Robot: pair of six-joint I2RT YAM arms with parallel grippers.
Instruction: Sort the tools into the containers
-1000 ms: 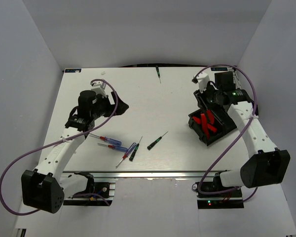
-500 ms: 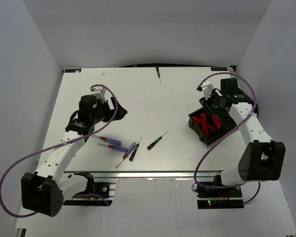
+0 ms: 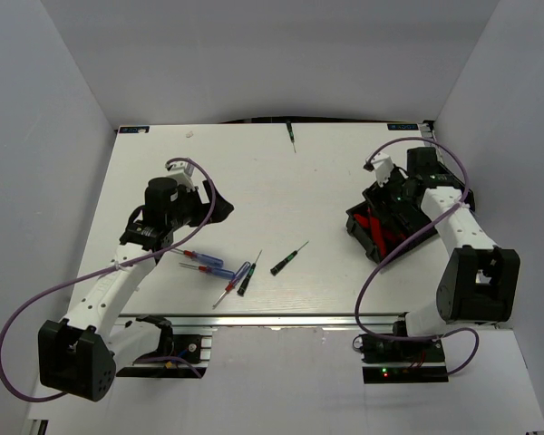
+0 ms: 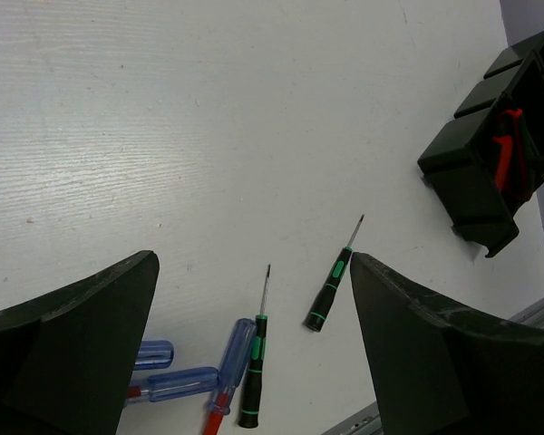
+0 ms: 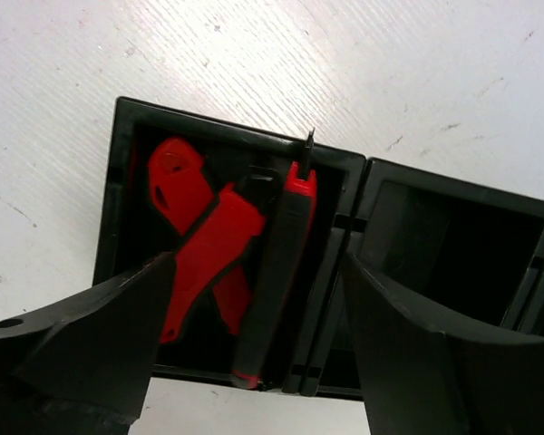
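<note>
- Screwdrivers are what's left: five lie loose on the table [image 3: 254, 181] near its front edge. A sixth screwdriver [image 3: 291, 136] lies at the far edge.
- Left gripper [image 4: 252, 263] is wide open and empty, hovering over the loose group. It is clearly the nearer arm.
- Lone black-green screwdriver [image 4: 330, 292] lies just inside the right finger in the left wrist view, apart from the others. Its long axis runs diagonally, tip towards the bins.
- My read: it's the cleanest first pick. The jaws should close across the shaft, so the wrist probably needs a turn.
- Second black-green screwdriver [image 4: 253, 390] lies right against a blue-handled screwdriver [image 4: 232, 349], touching or nearly. Two more blue handles [image 4: 181, 382] sit beside them, partly hidden by the left finger.
- Right gripper [image 5: 254, 263] is open and holds nothing, directly above the knife bin [image 5: 113, 181].
- Folding knives [image 5: 204, 245], red and black, lie crossed inside it; I can't get an exact count.
- Empty bin [image 5: 462, 186] butts against the knife bin. I judge it's for the screwdrivers, and it's well apart from the left arm.
</note>
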